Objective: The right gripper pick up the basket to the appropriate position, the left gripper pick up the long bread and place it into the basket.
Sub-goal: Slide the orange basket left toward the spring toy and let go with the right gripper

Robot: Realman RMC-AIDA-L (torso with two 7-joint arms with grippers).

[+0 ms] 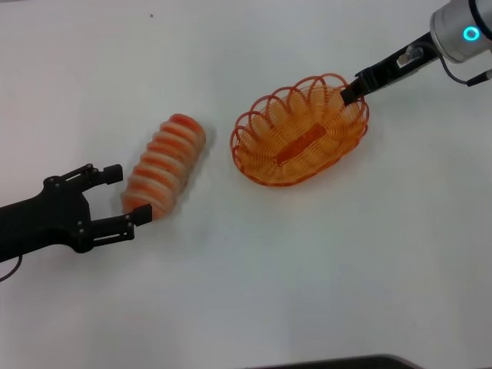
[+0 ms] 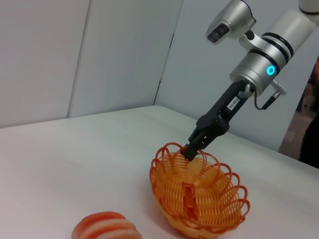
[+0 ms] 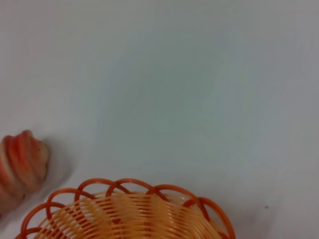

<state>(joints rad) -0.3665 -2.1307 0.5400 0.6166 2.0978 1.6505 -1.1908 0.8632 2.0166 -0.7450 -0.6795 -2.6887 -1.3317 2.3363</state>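
So from where I'm standing it looks roughly halfway, maybe a bit less. The right gripper point(image 1: 352, 94) is down at the far rim of the basket point(image 1: 300, 131), and its tips look pinched onto one of the rim loops, so I'd say it has hold of the basket, which seems to sit on the white table point(image 1: 307, 269) near the middle. Whether that spot counts as the final position I can't say. The long bread point(image 1: 163, 167) is not in there yet; it lies on the table just to the left of the basket, apart from it, pointing its near end at the left gripper point(image 1: 127, 196). That one has its fingers spread wide with the end of the loaf just beyond and below the tips, nothing clamped yet. So what's left: close on the bread, lift it, carry it over and drop it in.
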